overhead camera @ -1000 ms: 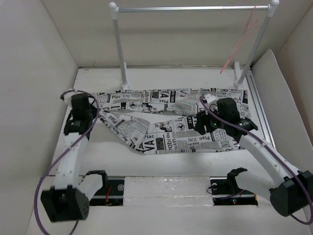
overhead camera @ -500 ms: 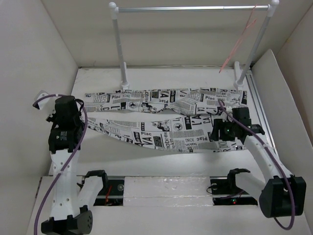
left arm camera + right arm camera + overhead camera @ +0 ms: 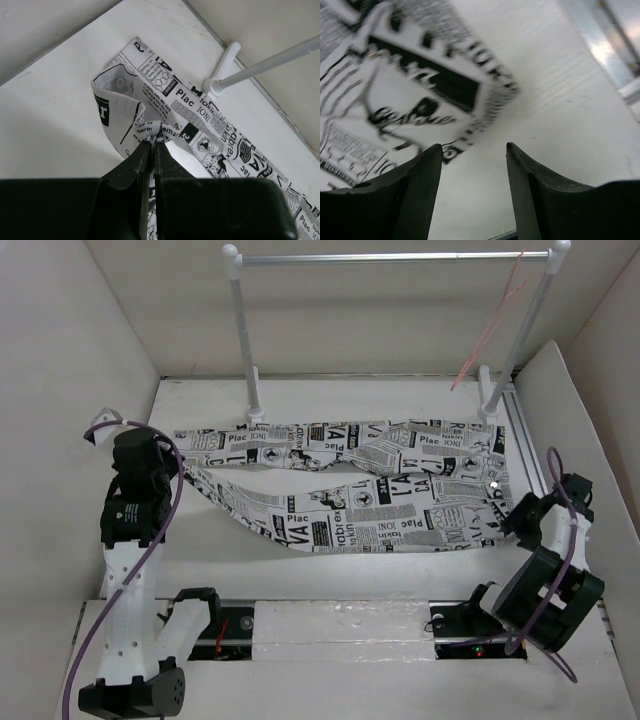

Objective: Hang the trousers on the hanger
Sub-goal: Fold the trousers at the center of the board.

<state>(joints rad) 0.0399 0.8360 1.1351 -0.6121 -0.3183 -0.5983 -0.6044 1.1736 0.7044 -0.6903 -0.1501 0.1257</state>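
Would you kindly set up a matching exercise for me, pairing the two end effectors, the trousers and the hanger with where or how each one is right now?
Column one:
1. left end effector
2. right end effector
3. trousers
4. hanger

Column two:
A. hangs near the right end of the rack crossbar
B. open, holding nothing, beside printed fabric
C. shut on a bunched fold of fabric
D. lying across the table

Pairs: 1-C, 2-B, 3-D, 4-A

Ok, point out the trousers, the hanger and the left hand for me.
trousers [image 3: 400,510], top external view, middle of the printed fabric.
hanger [image 3: 486,335], top external view, its thin pink rod.
left hand [image 3: 152,142], left wrist view, between its closed fingertips.
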